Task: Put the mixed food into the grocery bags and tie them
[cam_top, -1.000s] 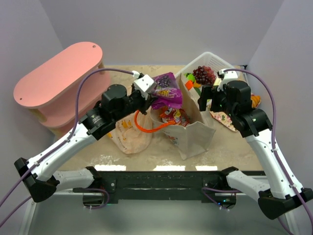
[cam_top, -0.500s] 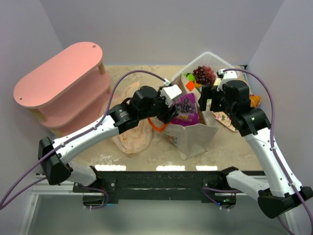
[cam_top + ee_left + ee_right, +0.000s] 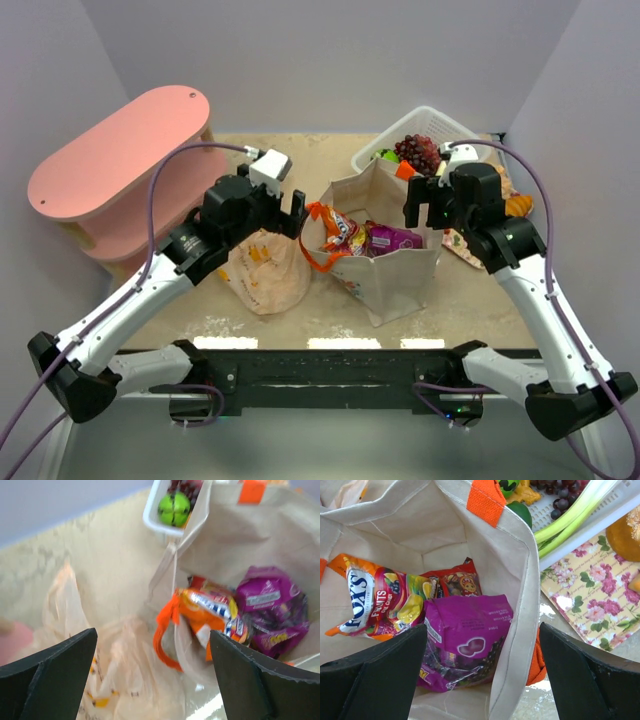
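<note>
Purple packet [image 3: 392, 238] now crosswise in tote [image 3: 392, 288]

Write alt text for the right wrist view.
An open beige canvas tote holds a shiny purple snack packet, an orange candy packet and a red packet. The right gripper, open, frames the bottom corners; a white slatted basket with grapes and leek sits upper right.

Plain pale lavender walls [image 3: 330, 60] on three sides, mottled beige tabletop [image 3: 470, 295], pink oval tiered shelf [image 3: 115, 150] at left rear, black rail [image 3: 320, 365] along near edge, bright glare patches beside it
</note>
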Available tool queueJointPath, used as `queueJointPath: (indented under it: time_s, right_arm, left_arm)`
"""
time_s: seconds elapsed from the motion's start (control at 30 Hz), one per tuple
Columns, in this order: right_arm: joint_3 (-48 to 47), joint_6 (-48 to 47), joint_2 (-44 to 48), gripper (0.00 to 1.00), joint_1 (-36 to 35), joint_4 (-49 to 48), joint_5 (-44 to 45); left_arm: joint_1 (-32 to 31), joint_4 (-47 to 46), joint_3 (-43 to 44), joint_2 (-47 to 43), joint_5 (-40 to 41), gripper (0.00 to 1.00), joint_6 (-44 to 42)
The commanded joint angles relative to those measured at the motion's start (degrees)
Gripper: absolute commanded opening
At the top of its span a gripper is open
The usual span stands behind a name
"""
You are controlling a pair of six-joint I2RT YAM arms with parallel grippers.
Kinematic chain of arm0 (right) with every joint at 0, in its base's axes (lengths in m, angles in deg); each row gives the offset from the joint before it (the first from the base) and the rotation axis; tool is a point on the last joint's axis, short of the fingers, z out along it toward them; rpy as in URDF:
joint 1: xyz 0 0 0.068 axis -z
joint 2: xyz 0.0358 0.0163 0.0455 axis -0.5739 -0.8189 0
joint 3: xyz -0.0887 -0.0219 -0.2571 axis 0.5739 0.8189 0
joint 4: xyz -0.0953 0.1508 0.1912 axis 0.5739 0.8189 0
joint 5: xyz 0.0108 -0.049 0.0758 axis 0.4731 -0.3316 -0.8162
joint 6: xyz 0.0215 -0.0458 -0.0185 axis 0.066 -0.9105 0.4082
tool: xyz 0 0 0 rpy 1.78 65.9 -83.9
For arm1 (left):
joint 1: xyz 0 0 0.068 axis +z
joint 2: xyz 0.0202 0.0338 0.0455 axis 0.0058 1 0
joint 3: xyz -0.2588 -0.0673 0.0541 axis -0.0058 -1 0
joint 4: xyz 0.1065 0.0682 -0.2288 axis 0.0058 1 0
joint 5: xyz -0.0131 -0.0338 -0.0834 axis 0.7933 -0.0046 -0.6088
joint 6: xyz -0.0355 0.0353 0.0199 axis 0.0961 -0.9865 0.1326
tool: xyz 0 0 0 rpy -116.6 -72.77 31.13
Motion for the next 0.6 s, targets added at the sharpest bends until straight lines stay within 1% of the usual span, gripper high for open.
queueJointPath:
  time_s: [0.0,0.13,0.17,0.27,0.43,0.57]
  right_arm:
    - [0.5,-0.8,-0.6,0.97,0.2,-0.4,2.8]
    - [0.9,-1.3,-0.7,0.97,0.1,0.3,6.2]
    - [1.1,-1.4,-0.8,0.97,0.1,0.3,6.8]
    - [2.0,-1.4,-1.6,0.96,0.1,0.4,8.9]
    - [4.5,-1.2,-4.2,0.96,0.1,-1.1,11.1]
    - [5.6,-1.0,-5.5,0.93,0.1,-2.5,10.9]
  left_arm:
    - [0.7,0.3,-8.6,-3.4,-3.8,1.0,8.5]
    - [0.7,-5.2,-15.2,-4.7,-9.2,1.0,13.6]
    - [0.7,-7.9,-16.2,-4.9,-10.7,1.0,14.4]
    - [0.7,-13.1,-19.5,-4.9,-13.0,1.0,17.0]
    - [0.8,-18.8,-22.5,-4.1,-13.2,1.0,20.6]
    - [1.0,-23.7,-24.4,-4.2,-11.3,1.0,22.3]
